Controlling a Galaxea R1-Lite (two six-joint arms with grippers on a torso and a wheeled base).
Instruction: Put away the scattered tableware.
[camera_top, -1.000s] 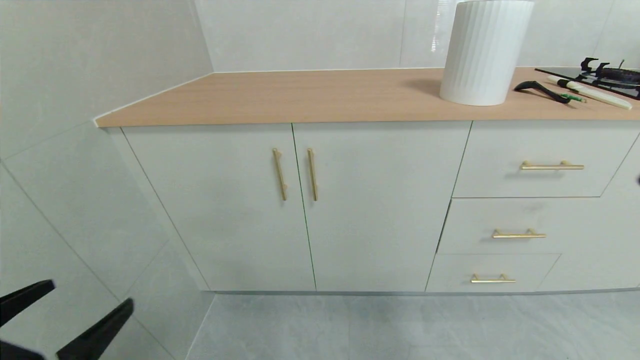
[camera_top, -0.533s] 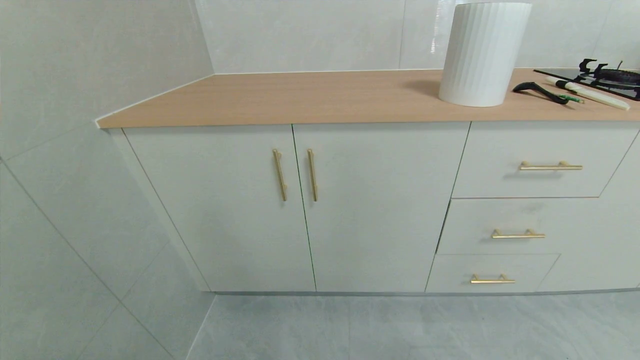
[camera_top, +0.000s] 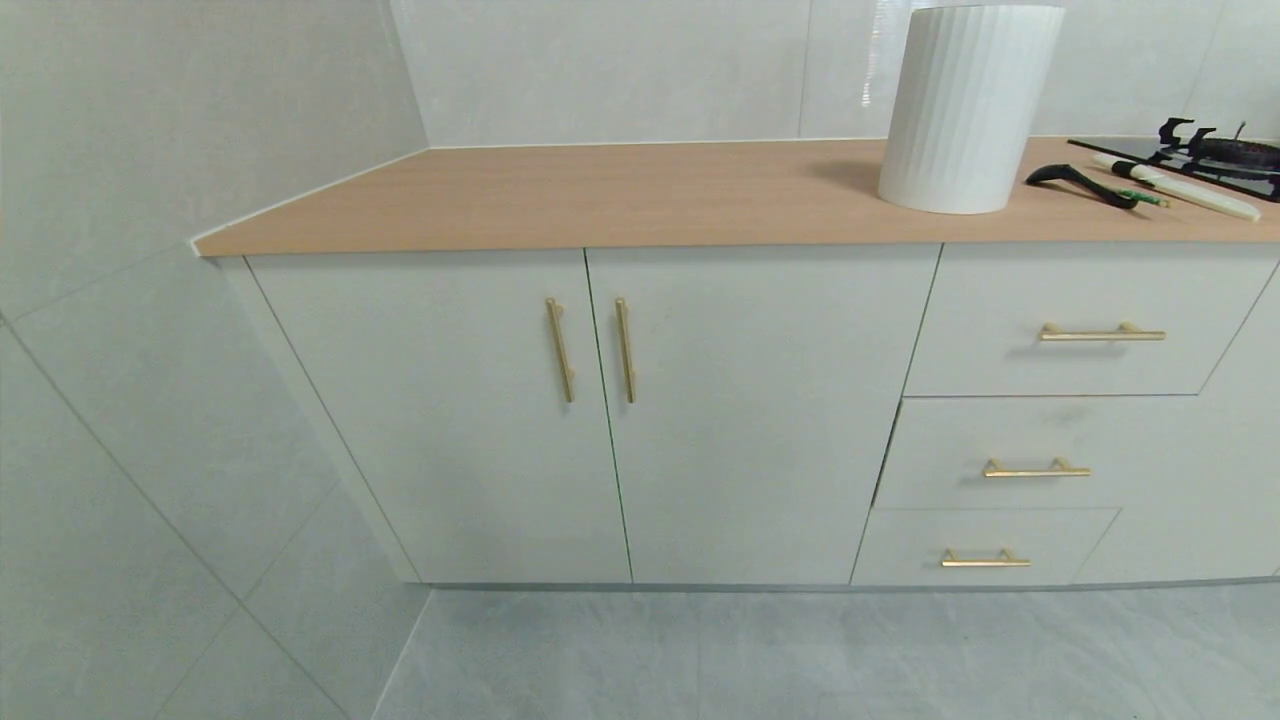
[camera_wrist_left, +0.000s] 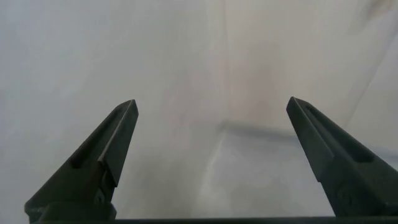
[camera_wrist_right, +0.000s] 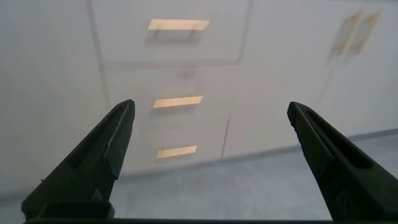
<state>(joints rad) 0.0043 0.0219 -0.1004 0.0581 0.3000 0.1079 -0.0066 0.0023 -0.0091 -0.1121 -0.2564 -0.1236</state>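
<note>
On the wooden countertop (camera_top: 620, 190) at the far right lie a black ladle-like utensil (camera_top: 1082, 182), a cream-handled utensil (camera_top: 1180, 187) and a thin green-tipped piece (camera_top: 1148, 198), right of a tall white ribbed container (camera_top: 966, 105). My left gripper (camera_wrist_left: 211, 109) is open, facing a pale wall and floor corner with nothing between its fingers. My right gripper (camera_wrist_right: 211, 112) is open too, low in front of the drawers (camera_wrist_right: 177, 99), holding nothing.
Below the countertop are two cabinet doors with gold handles (camera_top: 590, 348) and three drawers with gold handles (camera_top: 1100, 332) on the right. A black stove grate (camera_top: 1220, 150) sits at the far right. A tiled wall (camera_top: 150, 300) closes in the left side; grey floor (camera_top: 800, 650) lies in front.
The left gripper's black fingers, seen at the head view's lower left one second ago, have dropped out of that view. The camera shifted very slightly.
</note>
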